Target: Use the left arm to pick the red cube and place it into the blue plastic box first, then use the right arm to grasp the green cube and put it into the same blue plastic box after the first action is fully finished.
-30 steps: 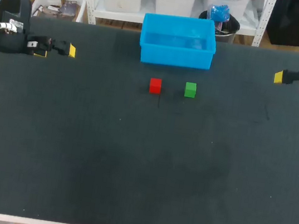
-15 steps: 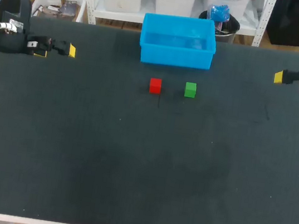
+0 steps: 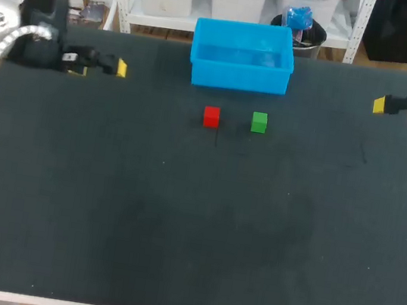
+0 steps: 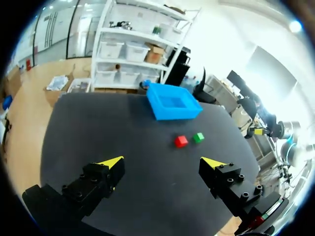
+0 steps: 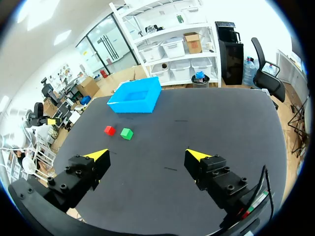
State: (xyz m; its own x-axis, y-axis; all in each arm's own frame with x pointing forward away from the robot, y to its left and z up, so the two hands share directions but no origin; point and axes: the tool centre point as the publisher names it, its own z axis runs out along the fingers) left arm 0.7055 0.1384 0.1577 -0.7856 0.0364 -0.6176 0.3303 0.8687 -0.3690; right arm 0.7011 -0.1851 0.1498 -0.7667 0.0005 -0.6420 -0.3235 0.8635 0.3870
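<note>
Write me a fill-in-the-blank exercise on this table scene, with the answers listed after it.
1. In the head view, the red cube lies to the ____ of the green cube.
2. The number of cubes inside the blue box is ____.
3. The left gripper and the right gripper both stand ____, holding nothing.
Missing words: left; zero; open.

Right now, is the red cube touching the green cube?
Apart. The head view shows a strip of bare black table between the red cube and the green cube.
</note>
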